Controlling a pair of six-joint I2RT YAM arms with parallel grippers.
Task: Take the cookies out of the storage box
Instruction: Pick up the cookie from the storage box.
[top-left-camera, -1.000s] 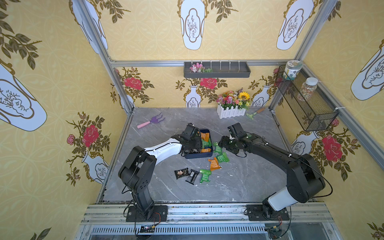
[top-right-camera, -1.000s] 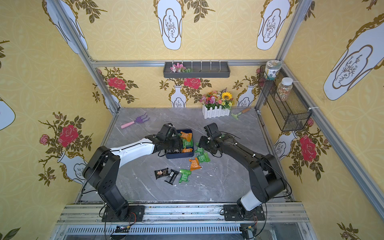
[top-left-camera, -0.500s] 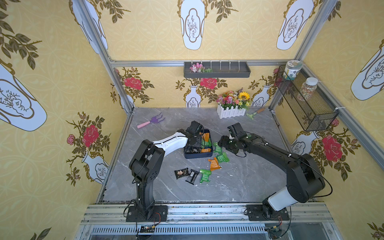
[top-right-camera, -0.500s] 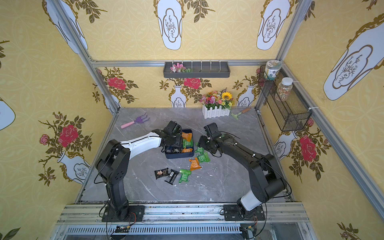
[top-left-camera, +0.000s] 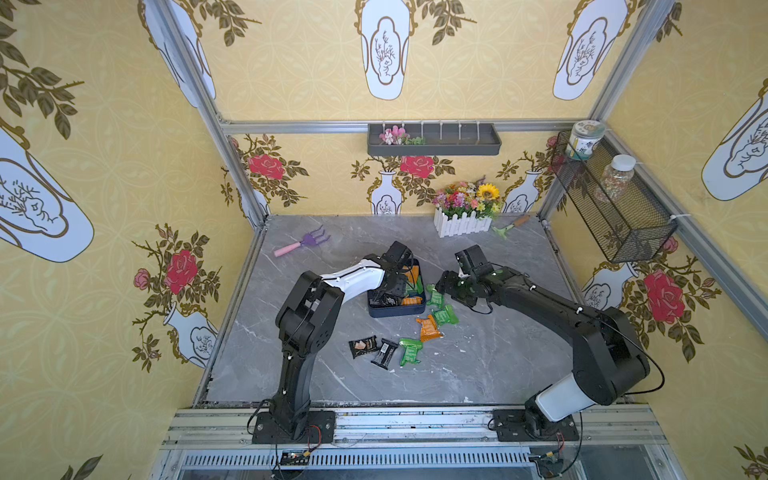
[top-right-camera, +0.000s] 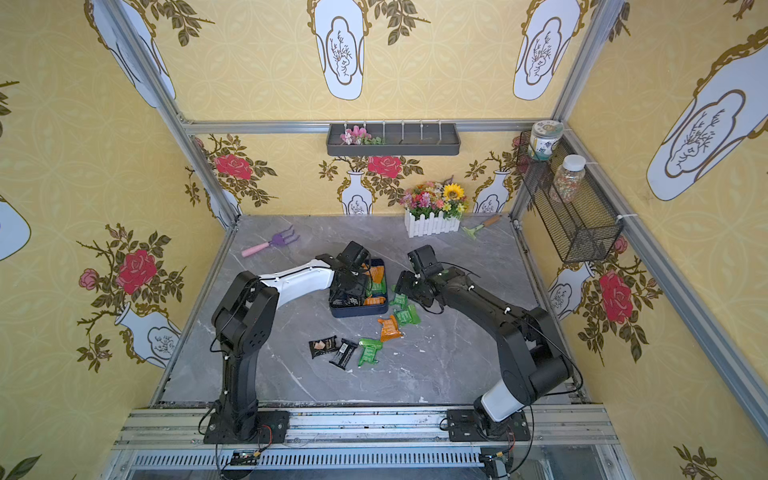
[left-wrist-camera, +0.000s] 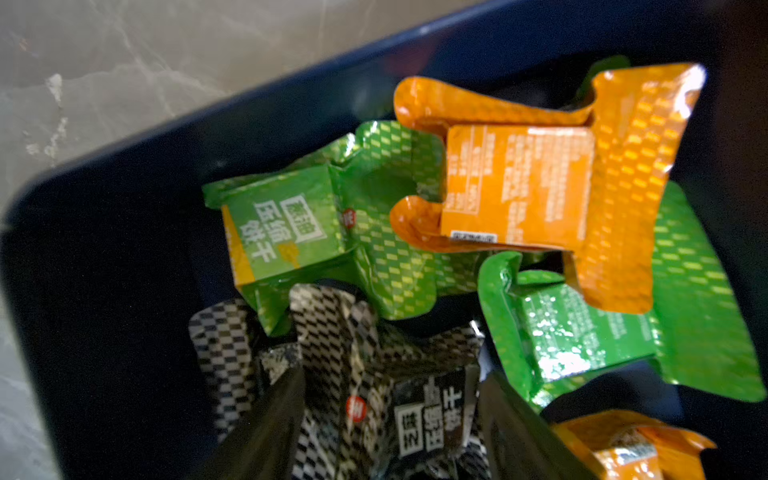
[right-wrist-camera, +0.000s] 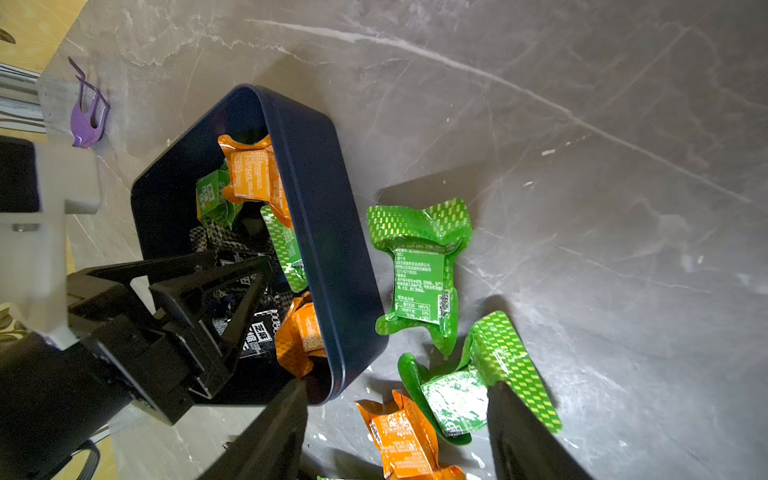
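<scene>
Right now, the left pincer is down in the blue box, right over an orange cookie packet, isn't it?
Not orange. The left pincer is down in the blue box, but the cookie packet right under it is black and checkered. The left wrist view shows it.

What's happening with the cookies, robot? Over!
Left gripper open, fingers astride black packet in storage box. Right gripper open above green packet outside. Several cookies left inside. Nothing blocking.
</scene>
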